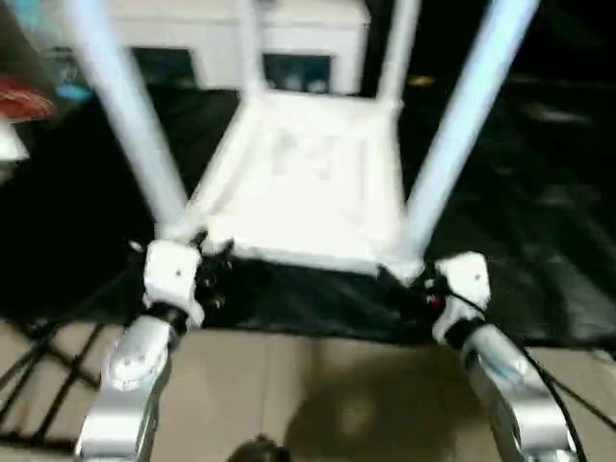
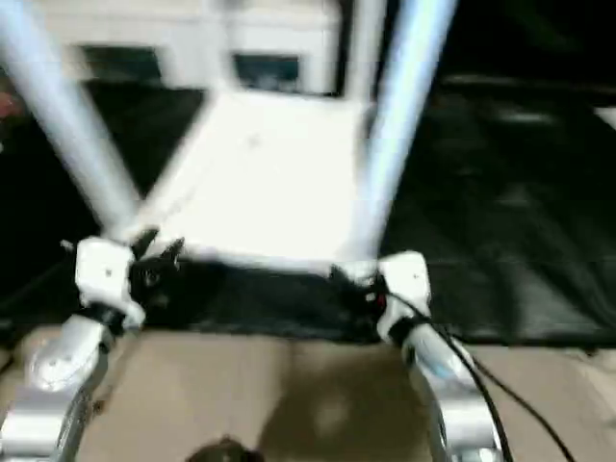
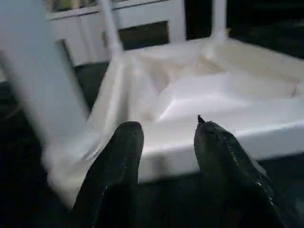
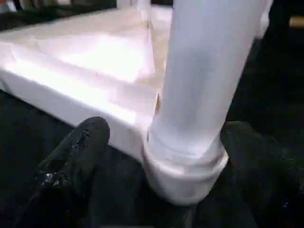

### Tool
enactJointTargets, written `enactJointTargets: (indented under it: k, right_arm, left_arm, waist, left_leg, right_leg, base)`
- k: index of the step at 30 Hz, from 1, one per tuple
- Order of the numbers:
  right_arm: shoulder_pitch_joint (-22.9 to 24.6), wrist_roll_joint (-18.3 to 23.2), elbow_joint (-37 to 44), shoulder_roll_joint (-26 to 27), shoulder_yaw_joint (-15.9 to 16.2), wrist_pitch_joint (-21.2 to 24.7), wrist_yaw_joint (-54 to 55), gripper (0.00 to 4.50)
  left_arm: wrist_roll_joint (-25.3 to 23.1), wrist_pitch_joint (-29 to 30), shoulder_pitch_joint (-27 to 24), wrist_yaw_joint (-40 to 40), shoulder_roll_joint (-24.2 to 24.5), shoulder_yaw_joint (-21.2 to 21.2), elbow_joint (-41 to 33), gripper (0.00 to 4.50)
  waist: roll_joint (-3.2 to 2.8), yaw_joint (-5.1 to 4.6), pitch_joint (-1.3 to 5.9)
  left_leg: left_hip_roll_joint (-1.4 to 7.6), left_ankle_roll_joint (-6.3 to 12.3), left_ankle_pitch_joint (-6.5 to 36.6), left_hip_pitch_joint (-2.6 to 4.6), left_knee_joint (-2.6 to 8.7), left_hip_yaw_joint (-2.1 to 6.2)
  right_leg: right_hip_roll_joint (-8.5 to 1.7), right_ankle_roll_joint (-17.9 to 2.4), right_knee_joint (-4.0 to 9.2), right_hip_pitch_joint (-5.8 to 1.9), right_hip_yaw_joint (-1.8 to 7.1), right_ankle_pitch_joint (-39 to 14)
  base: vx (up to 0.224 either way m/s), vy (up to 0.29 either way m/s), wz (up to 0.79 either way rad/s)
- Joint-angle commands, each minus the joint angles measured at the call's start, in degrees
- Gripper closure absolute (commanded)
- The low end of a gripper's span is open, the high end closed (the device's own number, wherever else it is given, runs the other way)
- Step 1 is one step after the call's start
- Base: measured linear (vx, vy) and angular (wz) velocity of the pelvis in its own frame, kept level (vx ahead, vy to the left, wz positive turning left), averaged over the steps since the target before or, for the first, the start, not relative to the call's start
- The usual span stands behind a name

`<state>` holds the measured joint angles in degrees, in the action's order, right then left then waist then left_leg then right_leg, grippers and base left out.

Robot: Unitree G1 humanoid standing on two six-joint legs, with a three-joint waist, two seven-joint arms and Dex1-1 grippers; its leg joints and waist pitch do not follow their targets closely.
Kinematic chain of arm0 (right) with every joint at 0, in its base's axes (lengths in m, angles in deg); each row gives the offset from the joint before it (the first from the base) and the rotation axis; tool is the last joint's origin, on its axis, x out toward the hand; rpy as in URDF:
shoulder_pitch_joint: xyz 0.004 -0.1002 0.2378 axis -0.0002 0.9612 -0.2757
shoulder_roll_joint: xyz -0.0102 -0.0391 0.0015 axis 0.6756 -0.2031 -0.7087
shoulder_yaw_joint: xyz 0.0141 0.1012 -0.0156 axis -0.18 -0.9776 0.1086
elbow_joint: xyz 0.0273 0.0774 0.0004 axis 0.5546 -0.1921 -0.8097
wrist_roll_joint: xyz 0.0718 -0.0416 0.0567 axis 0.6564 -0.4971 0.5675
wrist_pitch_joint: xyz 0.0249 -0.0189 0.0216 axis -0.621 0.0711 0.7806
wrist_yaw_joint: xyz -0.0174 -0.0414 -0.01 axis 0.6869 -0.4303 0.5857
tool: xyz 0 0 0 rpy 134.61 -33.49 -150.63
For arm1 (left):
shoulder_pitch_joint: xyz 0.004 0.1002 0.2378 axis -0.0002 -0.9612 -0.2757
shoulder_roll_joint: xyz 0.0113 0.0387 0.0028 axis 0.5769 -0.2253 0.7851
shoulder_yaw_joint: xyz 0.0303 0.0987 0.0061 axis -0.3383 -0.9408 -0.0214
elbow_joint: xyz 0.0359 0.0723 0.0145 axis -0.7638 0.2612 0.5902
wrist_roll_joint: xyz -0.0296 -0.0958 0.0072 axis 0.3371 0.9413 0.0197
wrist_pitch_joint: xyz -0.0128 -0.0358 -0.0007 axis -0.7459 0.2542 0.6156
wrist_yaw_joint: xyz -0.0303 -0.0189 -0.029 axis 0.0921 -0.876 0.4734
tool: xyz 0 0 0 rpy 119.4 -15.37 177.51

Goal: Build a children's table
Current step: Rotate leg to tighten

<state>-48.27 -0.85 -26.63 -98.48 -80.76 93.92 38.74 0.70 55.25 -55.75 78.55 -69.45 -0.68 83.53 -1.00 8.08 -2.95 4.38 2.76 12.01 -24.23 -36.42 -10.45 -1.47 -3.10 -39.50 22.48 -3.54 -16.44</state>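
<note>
- A black sheet [image 1: 539, 192] is lying spread over the middle of the floor, wrinkling and catching pale glints of light on the robot's right side.
- Beige floor tiles [image 1: 318, 385] are showing nearer the camera, meeting the sheet's near edge along a straight line.
- A white cabinet [image 1: 192, 38] with dark glass doors is standing at the far side, beyond the sheet.
- A soft shadow [image 1: 356, 414] is falling on the tiles.
- Thin black cables [image 1: 38, 366] are crossing the tiles on the left.
- Something red [image 1: 24, 101] is sitting at the far left edge, too blurred to identify.
</note>
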Motion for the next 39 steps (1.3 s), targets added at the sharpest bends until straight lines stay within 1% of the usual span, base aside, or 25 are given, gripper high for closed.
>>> enactJointTargets:
  k: [1, 2, 3, 4, 5, 6, 7, 8, 9, 10, 11, 12, 14, 18, 21, 26, 27, 28, 31, 32, 33, 34, 35, 37, 39]
  right_arm:
    - [0.62, 0.87, 0.21, -0.01, -1.54, 0.05, 1.03, 0.31]
    - [0.62, 0.87, 0.21, -0.01, -1.54, 0.05, 1.03, 0.31]
    - [1.00, 0.60, 0.16, 0.16, -2.14, -0.27, 1.73, 0.31]
    - [1.08, 0.61, 0.09, 0.24, -2.26, -0.35, 1.85, 0.31]
    - [1.17, 0.70, 0.11, 0.27, -2.37, -0.41, 1.87, 0.31]
    - [1.20, 0.78, 0.13, 0.33, -2.46, -0.40, 1.87, 0.31]
    - [1.22, 0.88, 0.22, 0.40, -2.58, -0.31, 1.87, 0.31]
    - [1.22, 0.92, 0.25, 0.41, -2.60, -0.28, 1.92, 0.31]
    - [1.23, 1.04, 0.40, 0.41, -2.65, -0.19, 2.06, 0.31]
    - [1.24, 1.12, 0.53, 0.39, -2.81, -0.07, 2.32, 0.31]
    - [1.26, 1.19, 0.59, 0.40, -2.92, -0.05, 2.43, 0.31]
    - [1.26, 1.19, 0.59, 0.40, -2.92, -0.05, 2.43, 0.31]
    - [1.22, 1.22, 0.62, 0.45, -3.11, -0.24, 2.48, 0.31]
    - [0.72, 1.98, 0.85, 0.67, -3.41, -0.03, 2.08, 0.31]
    - [0.09, 2.01, 1.14, 0.30, -3.02, 0.12, 1.50, 0.31]
    - [-1.46, 1.75, 2.30, -1.08, -1.18, 1.01, -0.68, 0.31]
    - [-1.96, 2.19, 2.41, -1.23, -1.59, 1.57, -0.62, 0.31]
    - [-1.96, 2.19, 2.41, -1.23, -1.59, 1.57, -0.62, 0.31]
    - [-2.30, 2.48, 2.36, -1.50, -2.04, 1.96, -0.67, 0.31]
    - [-2.28, 2.27, 2.35, -1.65, -1.95, 1.98, -0.69, 0.31]
    - [-2.16, 2.39, 2.42, -1.63, -1.97, 2.33, -0.71, 0.31]
    - [-2.05, 2.42, 2.47, -1.61, -1.99, 2.57, -0.65, 0.31]
    - [-1.94, 2.47, 2.55, -1.61, -2.00, 2.82, -0.59, 0.31]
    - [-1.80, 2.50, 2.67, -1.68, -1.93, 2.97, -0.67, 0.31]
    - [-1.86, 2.16, 2.80, -1.97, -1.79, 3.05, -0.80, 0.31]
  left_arm:
    - [0.72, 0.52, 0.60, -0.13, -0.50, -0.24, -0.70, 2.45]
    - [0.72, 0.52, 0.60, -0.13, -0.50, -0.24, -0.70, 2.45]
    - [1.17, 0.44, 0.71, 0.23, -0.47, -0.36, -0.59, 2.45]
    - [1.11, 0.26, 0.78, 0.31, -0.41, -0.42, -0.46, 2.45]
    - [1.49, 0.24, 0.96, 0.59, -0.52, -0.47, -0.46, 2.45]
    - [1.72, 0.27, 1.08, 0.78, -0.67, -0.44, -0.46, 2.45]
    - [1.61, 0.22, 1.28, 0.93, -0.67, -0.53, -0.45, 2.45]
    - [1.56, 0.21, 1.33, 0.95, -0.64, -0.58, -0.46, 2.45]
    - [1.61, 0.35, 1.47, 1.01, -0.69, -0.69, -0.49, 2.45]
    - [1.50, 0.79, 1.63, 0.87, -0.75, -0.82, -0.45, 2.45]
    - [1.49, 0.81, 1.65, 0.86, -0.79, -0.85, -0.44, 2.45]
    - [1.49, 0.81, 1.65, 0.86, -0.79, -0.85, -0.44, 2.45]
    - [1.68, 0.83, 1.80, 0.86, -0.77, -0.94, -0.28, 2.45]
    - [1.99, 0.71, 2.09, 0.69, -1.30, -0.72, -0.19, 2.45]
    - [2.06, 1.24, 2.20, 0.31, -1.51, -0.52, -0.35, 2.45]
    - [2.59, -0.58, 3.09, 1.43, -1.50, -1.00, 0.84, 2.45]
    - [2.35, -0.31, 3.39, 1.54, -1.64, -1.47, 1.05, 2.45]
    - [2.35, -0.31, 3.39, 1.54, -1.64, -1.47, 1.05, 2.45]
    - [2.50, 0.13, 3.73, 2.76, -1.73, -2.62, 1.37, 2.45]
    - [2.54, 0.31, 3.73, 3.04, -1.72, -2.88, 1.43, 2.45]
    - [2.50, 0.38, 3.63, 2.99, -1.78, -3.01, 1.36, 2.45]
    - [2.62, 0.54, 3.51, 2.89, -1.91, -3.04, 1.28, 2.45]
    - [2.59, 0.50, 3.34, 2.80, -1.95, -3.10, 1.24, 2.45]
    - [2.61, 0.28, 2.95, 2.79, -2.00, -3.19, 1.15, 2.45]
    - [2.52, 0.35, 2.56, 2.68, -2.03, -3.31, 0.96, 2.45]
  waist:
    - [-1.67, -1.99, 1.71]
    - [-1.67, -1.99, 1.71]
    - [-2.61, -2.28, 1.81]
    - [-2.77, -0.53, 2.10]
    - [-1.42, -0.79, 2.86]
    - [1.30, -1.35, 3.56]
    - [1.36, -1.51, 2.07]
    - [2.11, -1.56, 2.36]
    - [-0.13, -0.90, 1.61]
    - [-0.42, -2.03, 1.00]
    - [-1.17, -3.54, 2.03]
    - [-1.61, -3.90, 2.62]
    - [-1.56, -5.05, 3.12]
    - [-0.43, -5.62, 2.70]
    - [-0.27, -5.20, 3.38]
    - [-0.33, -4.56, 3.40]
    - [0.45, -4.38, 3.05]
    - [0.28, -4.33, 2.67]
    - [0.44, -4.47, 1.44]
    - [0.62, -4.78, 1.16]
    - [0.67, -4.81, 0.90]
    - [-0.10, -5.32, 1.01]
    - [-0.41, -6.21, 0.97]
    - [0.00, -6.44, 0.95]
    - [1.12, -6.86, 1.52]
  left_leg:
    - [10.68, -7.56, 39.13, 7.75, 3.66, 6.74]
    - [10.68, -7.56, 39.13, 7.75, 3.66, 6.74]
    - [16.08, -8.80, 45.29, 3.12, 11.32, 8.91]
    - [10.95, -11.04, 48.30, 0.51, 14.45, 4.19]
    - [9.83, -11.14, 46.70, 1.32, 13.29, 4.00]
    - [7.04, -12.82, 38.45, 2.43, 9.06, 2.82]
    - [6.88, -11.08, 28.98, 2.79, 1.51, 4.87]
    - [5.62, -7.90, 11.58, 2.22, -4.63, 7.07]
    - [6.00, -9.28, -2.00, -0.44, -1.10, 7.73]
    - [6.90, -10.09, 5.98, -0.18, 3.06, 7.95]
    - [9.00, -11.67, 23.68, 1.14, 5.92, 9.17]
    - [9.29, -11.59, 27.26, 1.93, 6.42, 9.60]
    - [8.59, -9.34, 22.59, 1.28, 7.16, 8.98]
    - [8.22, -5.17, 16.32, 1.08, 6.70, 6.56]
    - [8.43, -1.17, 6.35, 1.40, 6.20, 5.40]
    - [8.92, 1.42, 5.05, 2.01, 6.15, 4.59]
    - [9.09, 0.54, 11.88, 2.55, 6.82, 4.22]
    - [9.03, -0.48, 17.01, 2.89, 7.17, 4.02]
    - [8.35, -4.15, 33.62, 6.14, 7.55, 2.96]
    - [7.90, -5.31, 37.16, 7.53, 7.28, 2.83]
    - [8.11, -5.38, 37.16, 7.35, 7.64, 2.95]
    - [8.91, -7.00, 39.10, 10.59, 7.72, 2.52]
    - [11.08, -9.96, 43.65, 14.07, 9.15, 3.14]
    - [13.41, -12.10, 45.23, 14.21, 11.60, 3.71]
    - [10.83, -7.98, 38.38, 12.45, 11.05, 2.51]
  right_leg:
    - [-5.25, -7.95, 10.25, 1.94, 0.79, -18.82]
    - [-5.25, -7.95, 10.25, 1.94, 0.79, -18.82]
    - [-3.92, 1.50, 2.14, -2.05, -0.21, -15.12]
    - [-1.67, 2.07, -2.62, -3.04, -1.78, -3.65]
    - [-3.13, 1.87, -0.77, -2.74, -0.49, -3.10]
    - [-8.75, 1.37, 4.15, -1.51, 3.22, -17.68]
    - [-16.70, -0.54, 10.29, 0.33, 6.19, -31.47]
    - [-19.39, -0.50, 12.96, -0.77, 6.58, -35.80]
    - [-14.46, -0.90, 11.74, -5.10, 0.94, -33.08]
    - [-10.97, -1.58, 10.52, -4.89, -1.07, -30.87]
    - [-6.52, -0.67, 7.03, -3.73, -1.24, -20.71]
    - [-6.91, -1.72, 6.39, -3.78, -0.66, -14.05]
    - [-7.64, -4.29, 6.62, -5.07, -0.16, 0.66]
    - [-9.37, -5.87, 8.69, -4.93, 0.87, -4.39]
    - [-9.07, -7.16, 8.00, -4.95, 1.08, 4.19]
    - [-8.52, -8.78, 7.51, -4.53, 0.98, 8.44]
    - [-8.48, -8.19, 7.99, -4.95, 0.97, 1.04]
    - [-8.47, -7.56, 8.57, -5.13, 0.86, -5.67]
    - [-7.34, -4.03, 12.09, -4.58, 0.24, -31.01]
    - [-7.07, -1.65, 13.48, -5.35, -0.40, -37.73]
    - [-6.95, -1.08, 13.60, -5.73, -0.47, -37.43]
    - [-5.82, -1.44, 13.47, -3.85, 0.17, -35.66]
    - [-3.98, -2.81, 10.66, -1.83, 0.12, -26.13]
    - [-4.13, -2.08, 5.96, -1.75, -0.39, -13.43]
    - [-5.36, -2.60, 7.03, -3.55, 0.91, -8.76]
  base:
    - [-0.078, 0.018, 0.23]
    - [-0.087, 0.053, -0.01]
    - [-0.087, 0.053, -0.01]
    - [-0.089, 0.037, 0.00]
    - [-0.052, -0.029, 0.08]
    - [-0.052, -0.029, 0.08]
    - [-0.036, -0.046, -0.23]
    - [0.014, 0.009, -0.61]
    - [0.014, 0.009, -0.61]
    - [0.025, 0.073, -0.48]
    - [-0.020, 0.053, -0.07]
    - [-0.020, 0.053, -0.07]
    - [0.000, 0.000, 0.00]
    - [0.000, 0.000, 0.00]
    - [0.000, 0.000, 0.00]
    - [0.000, 0.000, 0.00]
    - [0.000, 0.000, 0.00]
    - [0.000, 0.000, 0.00]
    - [0.000, 0.000, 0.00]
    - [0.000, 0.000, 0.00]
    - [0.000, 0.000, 0.00]
    - [0.076, 0.034, -0.17]
    - [0.076, 0.034, -0.17]
    - [0.114, 0.033, -0.60]
    - [0.139, 0.002, -0.92]
